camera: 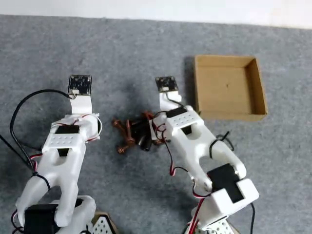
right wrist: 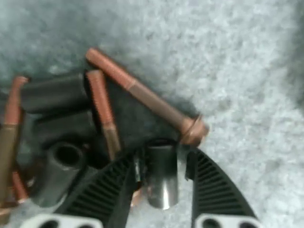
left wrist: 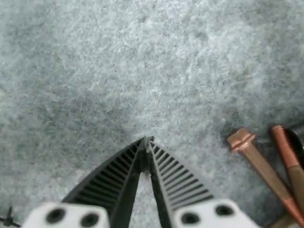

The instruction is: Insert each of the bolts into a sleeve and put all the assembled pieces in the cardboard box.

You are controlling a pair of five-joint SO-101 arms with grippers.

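A pile of copper bolts and black sleeves lies on the grey felt between the two arms. My right gripper hangs over the pile's near edge, open, its two fingers either side of one black sleeve with small gaps showing. A long bolt lies just beyond that sleeve, and another bolt rests across more sleeves. My left gripper is shut and empty over bare felt, to the left of the pile, with two bolts off to its side. The cardboard box sits at the back right.
Grey felt covers the whole table, with open room behind the pile and on the far left. The right arm's body stretches between the pile and the box. Cables loop beside the left arm.
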